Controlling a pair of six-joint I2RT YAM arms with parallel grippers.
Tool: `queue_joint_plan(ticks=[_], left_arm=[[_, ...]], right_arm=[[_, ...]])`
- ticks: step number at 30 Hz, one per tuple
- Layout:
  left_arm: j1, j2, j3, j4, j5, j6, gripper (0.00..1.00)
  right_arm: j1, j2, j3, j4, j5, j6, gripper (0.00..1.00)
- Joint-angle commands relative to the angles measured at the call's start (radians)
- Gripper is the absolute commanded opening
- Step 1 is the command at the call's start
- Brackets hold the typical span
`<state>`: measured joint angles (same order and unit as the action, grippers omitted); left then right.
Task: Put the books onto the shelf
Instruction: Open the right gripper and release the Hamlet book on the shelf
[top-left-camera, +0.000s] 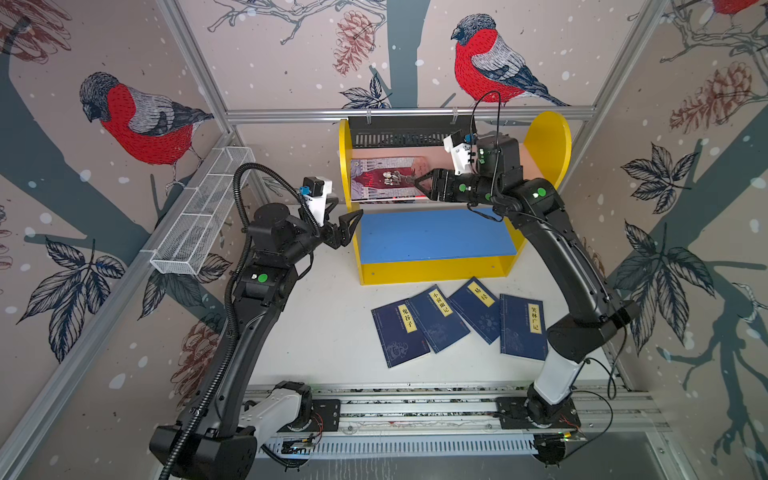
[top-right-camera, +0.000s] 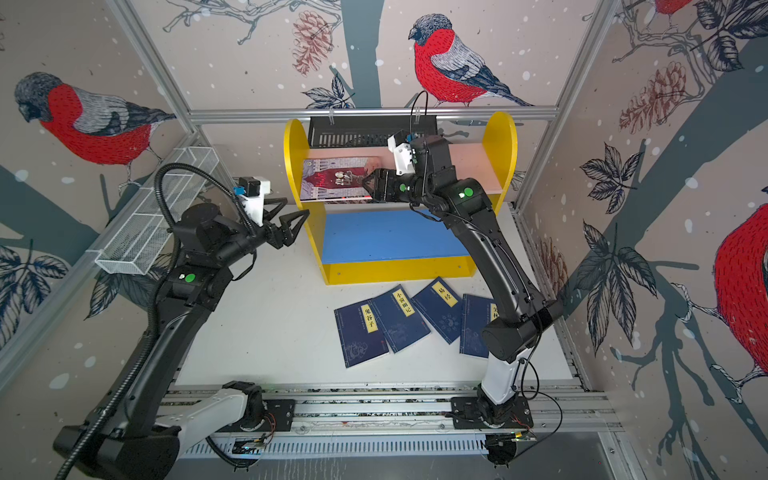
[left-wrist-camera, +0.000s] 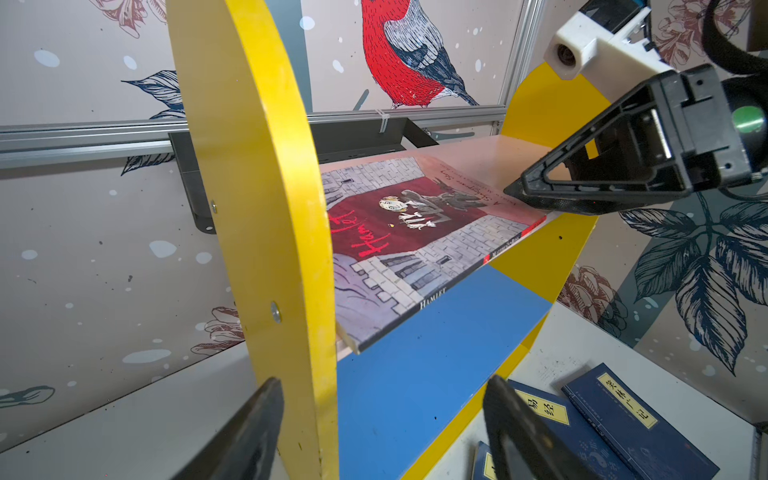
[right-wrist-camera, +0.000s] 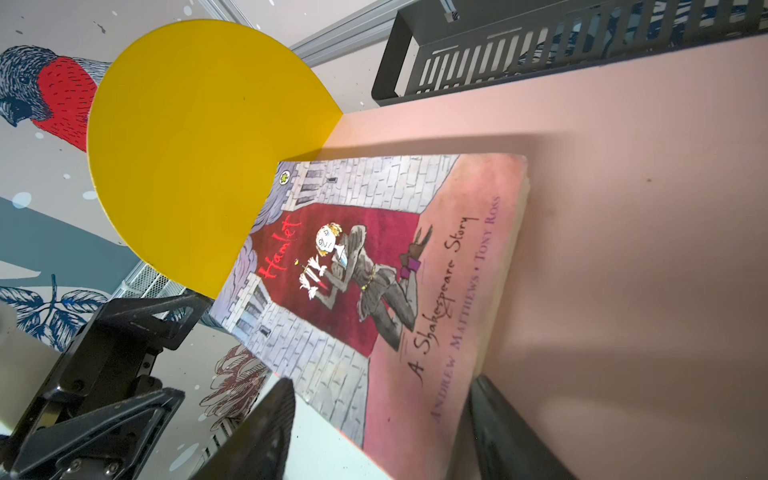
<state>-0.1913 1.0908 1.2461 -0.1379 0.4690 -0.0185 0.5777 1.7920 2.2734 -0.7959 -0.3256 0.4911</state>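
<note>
A book with a dark red and grey Hamlet cover (top-left-camera: 382, 178) (right-wrist-camera: 353, 257) lies flat on the pink upper board (right-wrist-camera: 623, 208) of the yellow shelf (top-left-camera: 432, 272), pushed against the left side panel. Its front edge juts slightly past the board. My right gripper (top-left-camera: 419, 188) (right-wrist-camera: 382, 386) is open at the book's right end, one finger on either side of that end. Several navy books (top-left-camera: 438, 318) with yellow labels lie fanned on the white table before the shelf. My left gripper (top-left-camera: 349, 208) (left-wrist-camera: 382, 382) is open and empty beside the shelf's left panel (left-wrist-camera: 266, 208).
The blue lower board (top-left-camera: 432, 235) is bare. A black slotted tray (top-left-camera: 399, 133) hangs on the back rail behind the shelf. A white wire mesh basket (top-left-camera: 199, 216) runs along the left wall. The arms' base rail (top-left-camera: 415, 409) lines the table's front edge.
</note>
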Motion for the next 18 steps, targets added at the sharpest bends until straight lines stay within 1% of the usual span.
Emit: queue_joint_plan(ticks=[1,6,10,15,16,18], left_arm=[[0.001,-0.002,0.009,0.041,0.004,0.031,0.76],[0.001,-0.006,0.013,0.034,-0.003,0.041,0.76],[0.001,-0.009,0.021,0.022,0.008,0.050,0.76],[0.001,-0.005,0.020,0.027,-0.028,0.071,0.76],[0.001,-0.003,0.020,0.027,-0.034,0.079,0.75],[0.001,-0.001,0.027,0.017,-0.027,0.110,0.74]], right_arm=[[0.005,-0.006,-0.010,-0.060,-0.005,-0.005,0.68],[0.004,-0.014,-0.011,-0.053,0.006,-0.003,0.70],[-0.023,-0.016,-0.011,-0.052,0.027,-0.003,0.71],[-0.035,-0.031,-0.017,-0.032,0.035,0.000,0.70],[-0.033,-0.042,-0.020,-0.027,0.049,-0.006,0.70],[-0.008,-0.079,-0.031,-0.026,0.134,-0.042,0.69]])
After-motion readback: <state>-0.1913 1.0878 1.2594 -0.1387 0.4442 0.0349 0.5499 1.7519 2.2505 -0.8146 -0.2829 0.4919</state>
